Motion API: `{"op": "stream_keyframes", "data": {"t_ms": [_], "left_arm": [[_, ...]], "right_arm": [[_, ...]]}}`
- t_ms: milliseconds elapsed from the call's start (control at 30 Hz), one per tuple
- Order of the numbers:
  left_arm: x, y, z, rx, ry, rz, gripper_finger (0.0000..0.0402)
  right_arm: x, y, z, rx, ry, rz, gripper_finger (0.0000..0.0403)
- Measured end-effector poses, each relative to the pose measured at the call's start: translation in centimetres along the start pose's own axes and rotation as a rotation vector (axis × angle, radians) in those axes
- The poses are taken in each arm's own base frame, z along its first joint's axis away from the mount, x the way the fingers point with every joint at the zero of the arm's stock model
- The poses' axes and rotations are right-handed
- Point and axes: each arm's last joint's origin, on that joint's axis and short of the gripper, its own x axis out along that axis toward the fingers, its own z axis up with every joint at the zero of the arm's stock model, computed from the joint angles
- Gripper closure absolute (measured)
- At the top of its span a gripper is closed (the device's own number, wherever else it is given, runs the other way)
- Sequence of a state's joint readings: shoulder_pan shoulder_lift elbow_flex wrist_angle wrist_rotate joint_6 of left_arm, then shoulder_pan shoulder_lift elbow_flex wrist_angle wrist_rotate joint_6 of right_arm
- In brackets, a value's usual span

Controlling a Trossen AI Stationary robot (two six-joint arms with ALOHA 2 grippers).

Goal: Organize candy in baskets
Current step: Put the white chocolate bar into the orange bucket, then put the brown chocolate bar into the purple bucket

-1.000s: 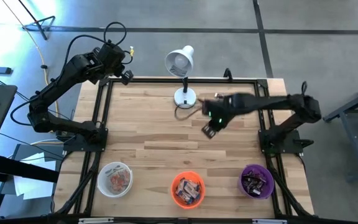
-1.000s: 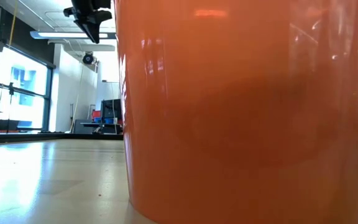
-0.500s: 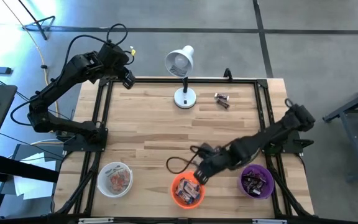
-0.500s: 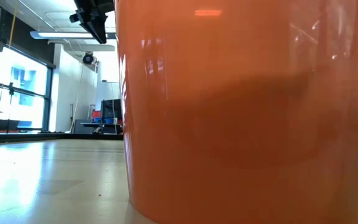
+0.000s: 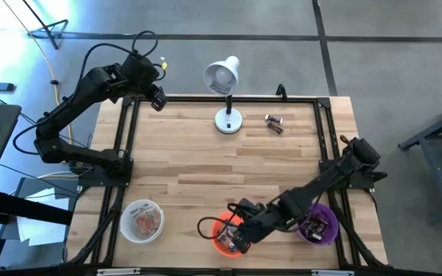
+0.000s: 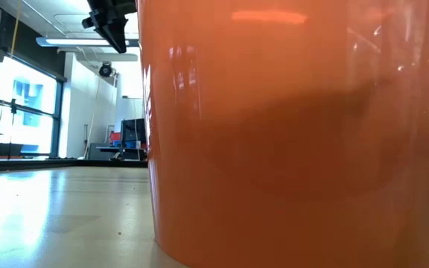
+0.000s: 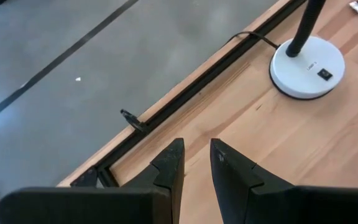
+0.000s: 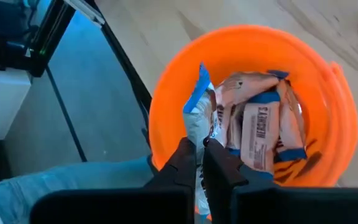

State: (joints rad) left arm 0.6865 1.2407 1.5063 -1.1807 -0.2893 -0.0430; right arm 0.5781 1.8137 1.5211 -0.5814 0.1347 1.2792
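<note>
The right gripper (image 8: 199,163) hangs over the orange basket (image 5: 219,244) at the near edge of the table (image 5: 198,165), its fingers (image 8: 180,163) clenched on a candy in a pale wrapper with a blue end (image 8: 197,109); the piece stands up from between the fingertips, above the basket's inside. Under it, the orange basket already holds a heap of pale wrappers with blue trim (image 8: 260,127), lying packed against one another. Seen from above, the right arm reaches in from the table's right side, crossing just beside the purple basket (image 5: 318,225), which has dark wrapped pieces in it. The white basket (image 5: 142,220) sits to the left along the same near edge, well apart from the orange one, with small reddish and pale pieces inside. Two more candies (image 5: 274,123) lie loose on the wood near the far edge, just beside each other and to the right of the white desk lamp (image 5: 226,96), whose round base rests on the table. The left gripper (image 7: 195,163) waits up at the far left corner, above the table's black frame rail (image 7: 185,90), its fingers standing a little apart with nothing between them. From table height, the orange basket's wall (image 6: 296,126) fills most of the view, with a dark shape showing dimly through it.
</note>
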Motion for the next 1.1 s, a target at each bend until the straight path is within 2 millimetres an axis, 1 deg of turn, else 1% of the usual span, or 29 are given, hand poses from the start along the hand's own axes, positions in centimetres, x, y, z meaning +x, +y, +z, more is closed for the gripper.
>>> {"op": "stream_keyframes", "data": {"t_ms": [100, 300, 400, 500, 567, 700, 833, 933, 1100], "left_arm": [[0.0, 0.0, -0.2, 0.000, 0.018, 0.000, 0.0337], [0.0, 0.0, -0.5, 0.010, 0.053, -0.001, 0.0337], [0.0, 0.0, -0.5, 0.010, 0.054, -0.001, 0.0337], [0.0, 0.0, -0.6, 0.012, 0.059, -0.001, 0.0337], [0.0, 0.0, -0.7, 0.014, 0.066, 0.000, 0.0337], [0.0, 0.0, -0.7, 0.014, 0.067, 0.000, 0.0337], [0.0, 0.0, -0.5, 0.009, 0.052, 0.000, 0.0337], [0.0, 0.0, -0.2, 0.020, 0.016, -0.002, 0.0337], [0.4, -0.1, 0.7, 0.054, -0.044, -0.002, 0.0337]], "right_arm": [[0.0, 0.0, 0.0, -0.011, -0.013, -0.005, 0.0371], [0.0, -0.3, 0.0, -0.076, -0.005, -0.036, 0.0286], [0.0, -0.5, 0.2, -0.062, -0.002, -0.052, 0.0260], [-0.1, -1.1, 0.4, -0.024, 0.018, -0.090, 0.0256], [-0.7, -1.2, 0.8, -0.029, 0.009, -0.103, 0.0257], [-2.5, -1.7, 1.7, -0.068, -0.032, -0.139, 0.0264], [-4.2, -3.2, 2.8, -0.098, -0.034, -0.244, 0.0268], [-5.1, -4.7, 4.1, -0.107, -0.018, -0.347, 0.0269], [-7.6, -7.4, 7.4, -0.118, -0.010, -0.464, 0.0270]]}}
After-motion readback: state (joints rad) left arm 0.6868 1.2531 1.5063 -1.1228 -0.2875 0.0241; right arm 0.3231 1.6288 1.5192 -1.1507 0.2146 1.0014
